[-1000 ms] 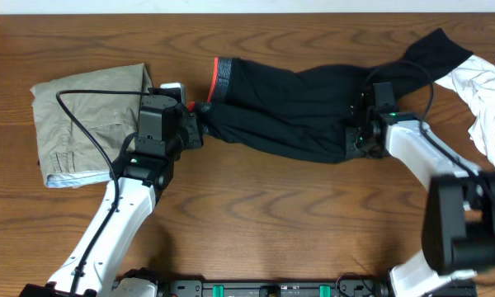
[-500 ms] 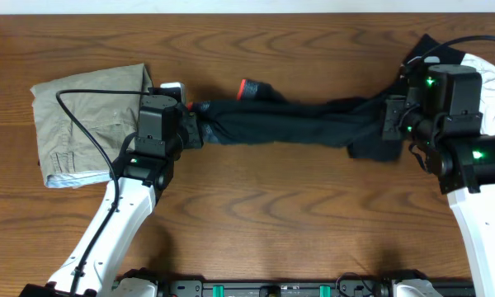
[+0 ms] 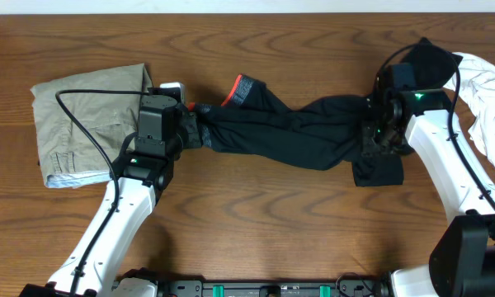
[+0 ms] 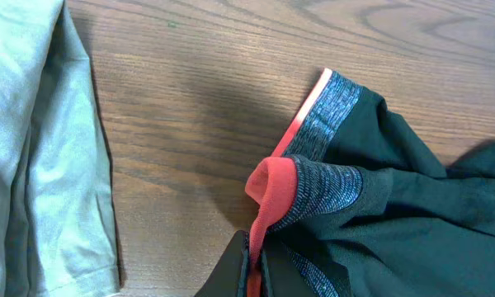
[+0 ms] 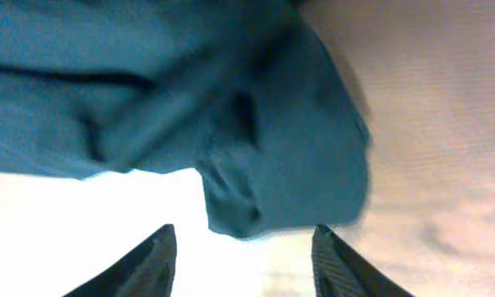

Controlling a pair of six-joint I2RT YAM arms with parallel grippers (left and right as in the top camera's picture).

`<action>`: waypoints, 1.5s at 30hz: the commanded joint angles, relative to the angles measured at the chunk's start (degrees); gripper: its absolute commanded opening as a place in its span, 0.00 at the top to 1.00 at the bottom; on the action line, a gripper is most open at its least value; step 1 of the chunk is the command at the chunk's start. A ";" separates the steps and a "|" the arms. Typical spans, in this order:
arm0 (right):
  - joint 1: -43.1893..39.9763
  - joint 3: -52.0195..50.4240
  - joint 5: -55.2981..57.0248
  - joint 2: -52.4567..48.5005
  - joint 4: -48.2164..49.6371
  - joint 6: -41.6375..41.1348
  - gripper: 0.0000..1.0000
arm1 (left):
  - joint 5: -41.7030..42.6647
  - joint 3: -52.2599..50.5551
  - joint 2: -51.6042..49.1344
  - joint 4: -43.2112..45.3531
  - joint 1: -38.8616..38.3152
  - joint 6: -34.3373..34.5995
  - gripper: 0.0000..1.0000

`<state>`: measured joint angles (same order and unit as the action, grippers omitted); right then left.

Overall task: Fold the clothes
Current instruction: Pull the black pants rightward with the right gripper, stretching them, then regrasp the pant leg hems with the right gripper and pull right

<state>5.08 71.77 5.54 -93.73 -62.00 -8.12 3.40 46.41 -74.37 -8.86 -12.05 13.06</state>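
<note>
Up close, the left wrist view gives what the overhead cannot: the left end effector is pressed together on the coral-red edge of the grey waistband, pinching the black leggings there. From above, that grip is lost under the arm. The overhead view shows the leggings stretched across the middle of the worktop, with the waistband end at the left end effector and the leg end bunched by the right end effector. The right wrist view shows its fingers spread, with fabric just beyond the tips. That view is blurred and washed out, so I cannot tell whether they touch. Khaki trousers lie folded at the left. A white garment is cut off at the right edge.
</note>
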 commanded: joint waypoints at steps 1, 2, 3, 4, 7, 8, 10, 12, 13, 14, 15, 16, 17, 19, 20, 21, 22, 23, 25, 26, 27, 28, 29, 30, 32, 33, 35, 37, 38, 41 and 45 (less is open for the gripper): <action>-3.04 -0.07 6.51 0.24 -2.45 -5.51 0.44 | -1.14 0.00 -0.11 0.13 0.26 -1.03 0.94; -3.80 -0.24 6.25 0.22 -2.80 -5.79 0.42 | -1.14 0.00 -0.11 0.13 0.26 -1.01 0.94; -4.63 -0.76 5.55 0.22 -2.75 -5.84 0.41 | -1.14 0.00 -0.11 0.13 0.26 -1.01 0.94; -5.53 -1.46 4.79 0.22 -2.40 -5.79 0.39 | -1.14 0.00 -0.11 0.13 0.26 -1.01 0.94; -7.26 -4.61 2.10 0.17 0.72 -5.75 0.34 | -1.14 0.00 -0.11 0.11 0.26 -1.01 0.94; -7.54 -5.92 0.87 0.17 2.19 -5.49 0.33 | -1.14 0.00 -0.11 0.11 0.26 -1.01 0.94; -7.69 -9.03 -1.92 0.17 5.86 -4.52 0.32 | -1.14 0.00 -0.11 0.11 0.26 -1.01 0.94; -7.63 -12.52 -3.48 0.17 9.81 -4.48 0.31 | -1.11 0.00 -0.11 0.11 0.26 -1.01 0.94; -7.65 -13.97 -3.72 0.17 11.34 -4.48 0.30 | -1.11 0.00 -0.11 0.11 0.26 -1.01 0.94; -7.65 -15.63 -3.67 0.15 12.96 -4.50 0.30 | -1.11 0.00 -0.11 0.11 0.26 -1.01 0.94; -7.65 -17.05 -3.67 0.15 14.49 -4.48 0.30 | -1.11 0.00 -0.11 0.11 0.26 -0.98 0.94; -7.65 -18.40 -3.63 0.15 16.00 -4.48 0.30 | -1.11 0.00 -0.11 0.09 0.26 -0.98 0.94; -7.69 -19.91 -3.63 0.15 17.77 -4.48 0.30 | -1.11 0.00 -0.11 0.09 0.26 -1.01 0.94; -7.69 -22.29 -3.65 0.15 20.85 -4.50 0.31 | -1.11 0.00 -0.11 0.07 0.26 -0.98 0.94; -7.69 -23.26 -3.65 0.15 22.32 -4.50 0.33 | -1.11 0.00 -0.11 0.09 0.26 -1.01 0.94; -7.69 -23.82 -3.65 0.15 23.26 -4.50 0.37 | -1.11 0.00 -0.11 0.11 0.26 -1.01 0.94; -7.69 -24.04 -3.65 0.15 23.80 -4.48 0.45 | -1.11 0.00 -0.11 0.11 0.26 -1.01 0.94; -7.69 -23.98 -3.65 0.17 24.02 -4.46 0.52 | -1.11 0.00 -0.11 0.11 0.26 -1.01 0.94; -7.72 -22.91 -3.65 0.31 23.19 -3.76 0.76 | -1.11 0.00 -0.11 0.09 0.26 -1.01 0.94; -7.69 -21.29 -3.63 0.57 21.03 -3.67 0.84 | -1.11 0.00 -0.11 0.09 0.26 -1.01 0.94; -7.72 -18.95 -3.45 0.96 17.97 -3.48 0.87 | -1.11 0.00 -0.11 0.09 0.26 -0.98 0.94; -7.72 -16.46 -2.40 1.38 14.80 -3.41 0.89 | -1.14 0.00 -0.11 0.11 0.26 -1.01 0.94; -7.72 -13.57 -0.24 1.81 11.28 -3.48 0.91 | -1.14 0.00 -0.11 0.11 0.26 -1.01 0.94; -7.85 -9.79 3.23 2.38 7.13 -4.17 0.91 | -1.11 0.00 -0.11 0.13 0.26 -1.01 0.94; -8.55 -2.34 11.47 3.17 0.50 -6.60 0.90 | -1.14 0.00 -0.11 0.13 0.26 -1.01 0.94; -9.16 1.46 15.61 3.48 -1.86 -7.30 0.89 | -1.14 0.00 -0.11 0.13 0.26 -1.01 0.94; -10.71 6.93 21.18 3.65 -3.69 -7.30 0.89 | -1.14 0.00 -0.11 0.11 0.26 -1.01 0.94; -13.14 10.99 25.27 3.65 -4.00 -7.26 0.86 | -1.14 0.00 -0.11 0.13 0.26 -1.01 0.94; -14.34 11.93 27.04 3.65 -3.98 -7.28 0.82 | -1.14 0.00 -0.11 0.11 0.26 -1.01 0.94; -18.73 12.37 29.99 3.58 -2.75 -7.30 0.55 | -1.14 0.00 -0.11 -0.09 0.26 -1.01 0.94; -23.10 11.98 22.62 3.39 -4.00 -7.28 0.54 | -1.16 0.00 -0.11 -0.02 0.26 -1.01 0.94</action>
<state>-15.79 84.25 29.76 -89.82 -65.39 -14.68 3.38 46.41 -74.39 -8.91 -12.05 13.06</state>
